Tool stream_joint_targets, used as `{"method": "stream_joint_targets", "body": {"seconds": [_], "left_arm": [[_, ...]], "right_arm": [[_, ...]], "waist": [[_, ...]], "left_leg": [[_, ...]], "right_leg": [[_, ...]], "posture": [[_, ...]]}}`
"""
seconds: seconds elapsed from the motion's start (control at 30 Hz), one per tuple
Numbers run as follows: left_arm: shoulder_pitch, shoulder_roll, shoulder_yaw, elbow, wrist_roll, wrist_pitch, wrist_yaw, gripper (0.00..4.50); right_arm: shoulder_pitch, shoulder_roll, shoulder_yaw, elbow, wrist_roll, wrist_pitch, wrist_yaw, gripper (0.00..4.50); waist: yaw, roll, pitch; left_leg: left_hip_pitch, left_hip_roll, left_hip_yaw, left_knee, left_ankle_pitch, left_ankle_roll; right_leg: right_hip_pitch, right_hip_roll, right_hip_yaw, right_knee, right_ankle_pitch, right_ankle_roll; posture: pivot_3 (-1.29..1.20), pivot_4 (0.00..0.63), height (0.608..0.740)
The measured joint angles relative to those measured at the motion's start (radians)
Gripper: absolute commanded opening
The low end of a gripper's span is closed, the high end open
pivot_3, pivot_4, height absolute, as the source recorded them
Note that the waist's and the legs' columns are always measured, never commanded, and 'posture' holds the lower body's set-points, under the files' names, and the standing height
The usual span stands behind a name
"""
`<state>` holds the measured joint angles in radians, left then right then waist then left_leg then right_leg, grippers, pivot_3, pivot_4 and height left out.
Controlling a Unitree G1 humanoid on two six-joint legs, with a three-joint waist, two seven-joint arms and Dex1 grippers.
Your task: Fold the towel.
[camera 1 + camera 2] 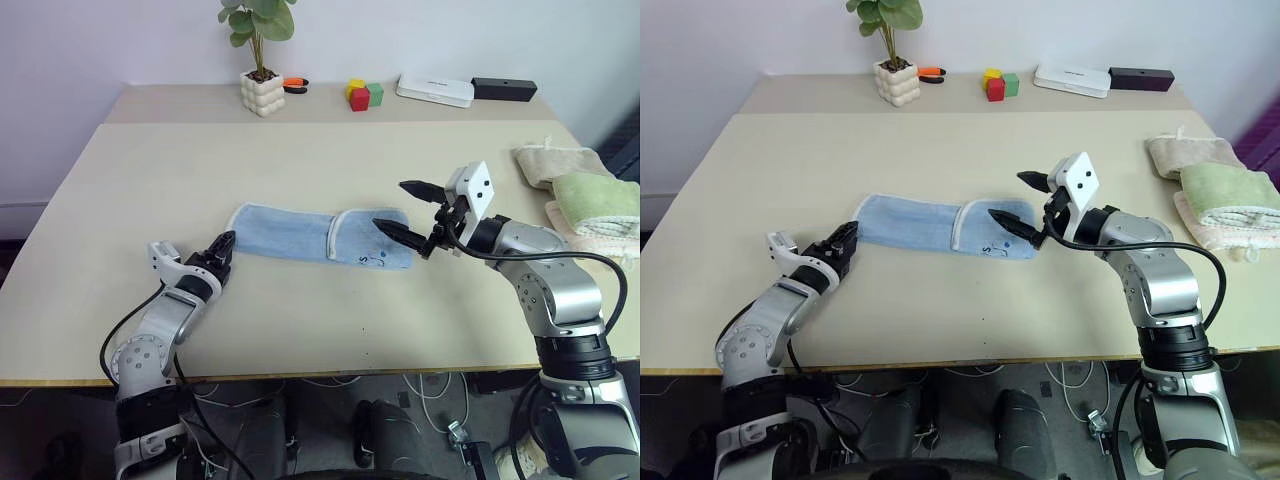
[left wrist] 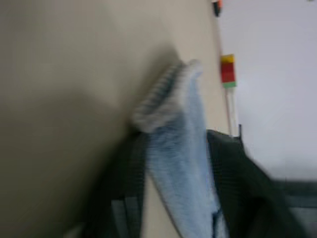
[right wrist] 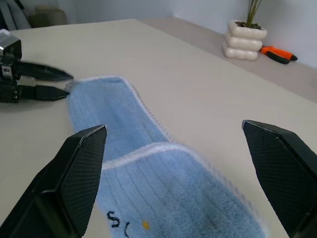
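The light blue towel point(image 1: 320, 237) lies mid-table, already folded into a long band, its long axis running across the table between the arms. Left gripper point(image 1: 222, 246) is at the band's left end with its fingers point(image 2: 126, 188) closing either side of that end. Right gripper point(image 1: 408, 209) hovers over the right end, fingers spread wide, holding nothing. Judged next: carry the left end rightward along that axis.
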<state>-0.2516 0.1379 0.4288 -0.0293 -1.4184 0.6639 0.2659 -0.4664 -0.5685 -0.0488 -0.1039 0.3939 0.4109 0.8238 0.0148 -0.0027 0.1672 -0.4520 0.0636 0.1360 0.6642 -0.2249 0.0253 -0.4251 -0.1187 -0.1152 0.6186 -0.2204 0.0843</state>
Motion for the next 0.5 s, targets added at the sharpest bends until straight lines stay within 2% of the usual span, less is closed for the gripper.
{"method": "stream_joint_targets", "body": {"seconds": [0.03,0.27,0.5], "left_arm": [[-0.008,-0.002,0.002,-0.005,-0.002,-0.001,0.002,0.06],[-0.034,-0.04,0.024,-0.014,-0.015,-0.016,0.065,0.06],[-0.031,-0.042,-0.034,-0.081,-0.009,0.017,0.039,0.06]], "right_arm": [[0.0,0.0,0.0,0.0,0.0,-0.002,-0.004,4.5],[0.0,0.0,-0.002,0.009,-0.013,-0.007,-0.035,4.5],[0.0,0.001,-0.002,0.045,-0.04,-0.037,-0.053,4.5]], "waist": [[0.0,0.0,0.0],[-0.001,0.0,0.0],[-0.003,-0.001,0.001]], "left_leg": [[0.0,0.0,0.0,0.0,0.0,0.0],[0.0,0.0,0.0,0.0,0.0,0.0],[-0.003,0.0,0.0,0.0,0.0,0.0]], "right_leg": [[0.0,0.0,0.0,0.0,0.0,0.0],[0.0,0.0,0.0,0.0,0.0,0.0],[-0.001,0.0,0.0,-0.001,0.0,0.0]], "posture": [[0.0,0.15,0.74],[0.0,0.15,0.74],[0.0,0.15,0.74]]}}
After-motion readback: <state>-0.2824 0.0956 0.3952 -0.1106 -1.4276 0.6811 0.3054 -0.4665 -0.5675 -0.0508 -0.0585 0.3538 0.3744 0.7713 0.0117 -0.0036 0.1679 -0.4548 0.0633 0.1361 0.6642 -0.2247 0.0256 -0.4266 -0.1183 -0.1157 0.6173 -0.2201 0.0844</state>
